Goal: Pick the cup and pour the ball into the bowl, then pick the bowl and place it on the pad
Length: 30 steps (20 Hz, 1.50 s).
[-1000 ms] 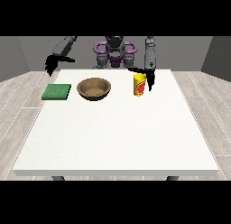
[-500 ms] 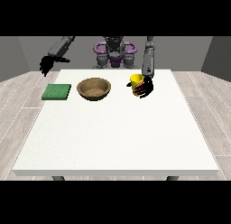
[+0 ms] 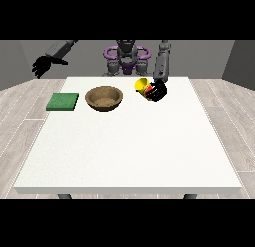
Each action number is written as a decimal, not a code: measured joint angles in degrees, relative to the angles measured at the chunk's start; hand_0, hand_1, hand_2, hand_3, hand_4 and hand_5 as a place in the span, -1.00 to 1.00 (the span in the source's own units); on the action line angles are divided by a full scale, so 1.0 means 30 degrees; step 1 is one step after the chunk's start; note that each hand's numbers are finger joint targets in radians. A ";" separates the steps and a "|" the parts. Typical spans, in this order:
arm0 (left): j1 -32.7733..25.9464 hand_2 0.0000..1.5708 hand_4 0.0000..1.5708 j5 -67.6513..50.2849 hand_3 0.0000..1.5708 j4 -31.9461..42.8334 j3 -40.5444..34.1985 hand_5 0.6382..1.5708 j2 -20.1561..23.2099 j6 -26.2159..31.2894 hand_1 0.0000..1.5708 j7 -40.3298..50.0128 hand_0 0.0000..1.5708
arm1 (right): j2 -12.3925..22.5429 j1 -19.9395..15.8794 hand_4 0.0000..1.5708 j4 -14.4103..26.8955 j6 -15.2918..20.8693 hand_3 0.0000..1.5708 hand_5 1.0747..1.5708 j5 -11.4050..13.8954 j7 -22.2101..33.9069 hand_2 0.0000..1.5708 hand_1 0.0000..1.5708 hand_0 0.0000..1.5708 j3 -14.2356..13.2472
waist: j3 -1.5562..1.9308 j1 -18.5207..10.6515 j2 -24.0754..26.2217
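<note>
My hand at the view's right [image 3: 158, 91] is wrapped round the tilted yellow cup [image 3: 143, 84], lifted beside the wooden bowl [image 3: 103, 98]; pouring is unfinished, and carrying it to the green pad [image 3: 62, 101] remains.

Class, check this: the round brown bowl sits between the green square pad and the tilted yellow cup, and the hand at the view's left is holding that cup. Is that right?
One slip. The front view shows the hand at the view's right holding the tilted yellow cup; the hand at the view's left hangs clear of the table. The round brown bowl does sit between the green square pad and the cup.
</note>
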<state>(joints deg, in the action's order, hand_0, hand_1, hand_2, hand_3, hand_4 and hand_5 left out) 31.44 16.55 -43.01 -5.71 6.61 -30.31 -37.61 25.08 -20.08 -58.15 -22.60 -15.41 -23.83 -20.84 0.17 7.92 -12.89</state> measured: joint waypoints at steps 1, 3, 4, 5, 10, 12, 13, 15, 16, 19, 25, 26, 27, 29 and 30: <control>-0.0021 1.00 0.29 0.0549 1.00 -0.0069 0.0436 0.91 0.0018 -0.0217 0.75 0.0680 0.75 | 0.0125 0.0158 -1.00 0.0435 -0.0044 -1.00 0.95 0.0057 0.0075 -1.00 -1.00 -1.00 -0.0063 | -0.0001 -0.0210 0.0638; 0.0214 1.00 0.32 0.1668 1.00 -0.0308 0.1440 0.93 0.0019 -0.0253 0.76 0.2285 0.76 | 0.0155 0.0362 -1.00 0.1399 0.0155 -1.00 0.96 0.0239 0.0137 -1.00 -1.00 -1.00 -0.0168 | -0.0005 -0.0886 0.1793; 0.0390 1.00 0.34 0.2202 1.00 -0.0481 0.1941 0.97 -0.0054 -0.0201 0.75 0.3189 0.75 | 0.0256 0.0501 -1.00 0.1914 0.0176 -1.00 0.96 0.0327 0.0010 -0.87 -1.00 -1.00 -0.0275 | -0.0002 -0.1227 0.2292; 0.0403 1.00 0.39 0.2795 1.00 -0.0646 0.2460 1.00 -0.0118 -0.0243 0.78 0.3872 0.78 | 0.0437 0.0702 -1.00 0.2429 0.0052 -1.00 0.96 0.0368 -0.0177 -1.00 -1.00 -1.00 -0.0415 | -0.0002 -0.1569 0.2705; 0.0759 1.00 0.45 0.5955 1.00 -0.1091 0.4784 0.99 -0.0427 -0.0464 0.74 0.7333 0.74 | 0.0670 0.1301 -1.00 0.4150 0.0386 -1.00 0.94 0.0772 -0.0795 -1.00 -1.00 -1.00 -0.0729 | -0.0010 -0.2993 0.4354; 0.1142 1.00 0.45 0.7073 1.00 -0.1290 0.5339 0.99 -0.0538 -0.0558 0.74 0.8624 0.74 | 0.0763 0.1423 -1.00 0.4637 0.0357 -1.00 0.95 0.0875 -0.1211 -1.00 -1.00 -1.00 -0.0808 | -0.0014 -0.3212 0.4522; 0.1071 1.00 0.45 0.7527 1.00 -0.1485 0.5613 0.99 -0.0684 -0.0460 0.74 0.9235 0.74 | 0.0734 0.1510 -1.00 0.4799 0.0409 -1.00 0.95 0.0946 -0.1225 -0.95 -1.00 -1.00 -0.0768 | -0.0025 -0.3311 0.4800; 0.1180 1.00 0.42 0.8435 1.00 -0.1870 0.6063 0.99 -0.0953 -0.0300 0.74 1.0364 0.74 | 0.0715 0.1511 -1.00 0.5220 0.0352 -1.00 0.93 0.0917 -0.1368 -0.89 -1.00 -1.00 -0.0813 | -0.0031 -0.3450 0.4959; 0.1168 1.00 0.36 0.8981 1.00 -0.1934 0.6371 0.99 -0.1074 -0.0255 0.74 1.0851 0.74 | 0.0666 0.1529 -1.00 0.5317 0.0374 -1.00 0.93 0.0945 -0.1311 -1.00 -1.00 -1.00 -0.0762 | -0.0034 -0.3467 0.5118; 0.1506 1.00 0.27 1.0558 1.00 -0.2281 0.7130 1.00 -0.1308 0.0129 0.63 1.2382 0.63 | 0.0904 0.1683 -1.00 0.5890 0.0090 -1.00 0.92 0.0918 -0.1594 -1.00 -1.00 -1.00 -0.0884 | -0.0037 -0.3629 0.5298; 0.2250 1.00 0.13 1.3765 0.95 -0.2535 0.9068 1.00 -0.1856 0.0399 -0.13 1.5320 -0.13 | 0.1356 0.1240 -1.00 0.6553 -0.0245 -1.00 0.92 0.0874 -0.1726 -1.00 -1.00 -1.00 -0.0977 | -0.0033 -0.3345 0.5159; 0.2446 1.00 0.12 1.4145 0.96 -0.2569 0.9562 1.00 -0.1928 0.0478 -0.26 1.5995 -0.26 | 0.1308 0.0818 -1.00 0.6525 -0.0137 -1.00 0.91 0.0913 -0.1479 -1.00 -1.00 -1.00 -0.0861 | -0.0036 -0.3181 0.5067; 0.2719 1.00 0.16 1.4606 0.99 -0.2633 0.9922 1.00 -0.1988 0.0512 -0.28 1.6637 -0.28 | 0.1326 0.0516 -1.00 0.6575 -0.0118 -1.00 0.86 0.0912 -0.1439 -1.00 -1.00 -1.00 -0.0835 | -0.0039 -0.3078 0.4878; 0.3187 1.00 0.19 1.5482 1.00 -0.2470 1.0261 0.99 -0.2068 0.0688 -0.30 1.7470 -0.30 | 0.1230 0.0009 -1.00 0.6387 0.0188 -0.77 0.85 0.1099 -0.1223 -1.00 -1.00 -1.00 -0.0582 | -0.0044 -0.2799 0.4598; 0.3396 1.00 0.15 1.5925 1.00 -0.2448 1.0478 1.00 -0.2098 0.0756 -0.31 1.7869 -0.31 | 0.1104 -0.0198 -1.00 0.6350 0.0364 -0.80 0.85 0.1206 -0.1158 -1.00 -1.00 -1.00 -0.0444 | -0.0049 -0.2717 0.4469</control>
<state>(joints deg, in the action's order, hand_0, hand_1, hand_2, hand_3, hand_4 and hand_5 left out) 41.63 64.33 -50.35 25.72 0.31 -28.05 15.99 28.39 -20.67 -39.10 -21.51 -11.79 -27.30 -22.18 0.03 -0.23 0.52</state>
